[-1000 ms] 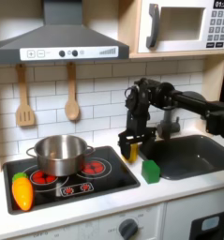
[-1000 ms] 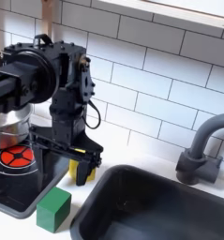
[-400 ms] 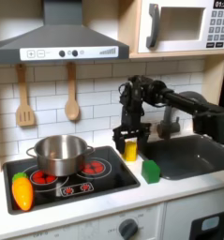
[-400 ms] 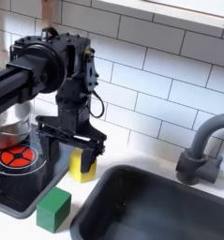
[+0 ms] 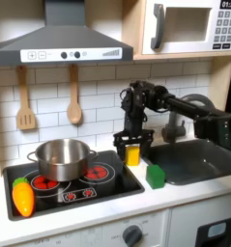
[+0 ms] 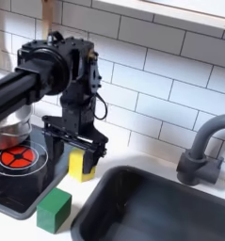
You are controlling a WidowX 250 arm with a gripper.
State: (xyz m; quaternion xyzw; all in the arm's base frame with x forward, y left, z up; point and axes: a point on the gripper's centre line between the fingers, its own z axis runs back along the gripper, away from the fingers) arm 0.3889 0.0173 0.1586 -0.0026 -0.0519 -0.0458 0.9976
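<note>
Where the stove meets the sink, the end effector stands over the yellow block, its fingers open around the block's upper part; the block rests on the worktop. Block looks rigid, light and smooth-faced, probably slippery, so the flat opposite sides suit a hold. Green cube sits nearby, apart.

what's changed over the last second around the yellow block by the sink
The tool moved sideways by the yellow block, exposing more of it; the block stayed standing on the counter between stove and sink. The fingers stayed open. Green block, pot and carrot are unchanged.
</note>
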